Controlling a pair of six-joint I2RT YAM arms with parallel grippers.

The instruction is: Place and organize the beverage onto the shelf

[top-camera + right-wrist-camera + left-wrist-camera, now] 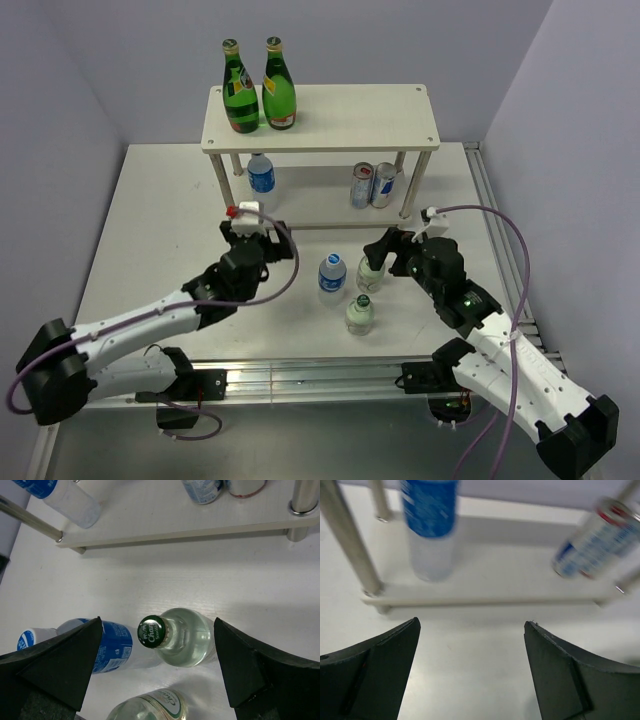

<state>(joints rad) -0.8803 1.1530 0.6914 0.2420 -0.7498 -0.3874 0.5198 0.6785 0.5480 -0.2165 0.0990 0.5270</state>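
Note:
The shelf [350, 118] stands at the back. Two green bottles [258, 95] stand on its top board at the left. On its lower board [495, 575] stand a blue-label water bottle [261, 175] and two cans [373, 185]. On the table in front stand a blue-label water bottle [332, 273] and two clear glass bottles with green caps [371, 272] [360, 313]. My right gripper [158, 620] is open and hangs over the farther glass bottle [187, 640], one finger on each side, not touching. My left gripper [471, 622] is open and empty, facing the lower board.
A silver shelf leg [350, 540] stands just left of the shelved water bottle [430, 525]. A can [597, 540] shows at the right of the left wrist view. The table's water bottle [107, 647] stands close to my right gripper's left finger.

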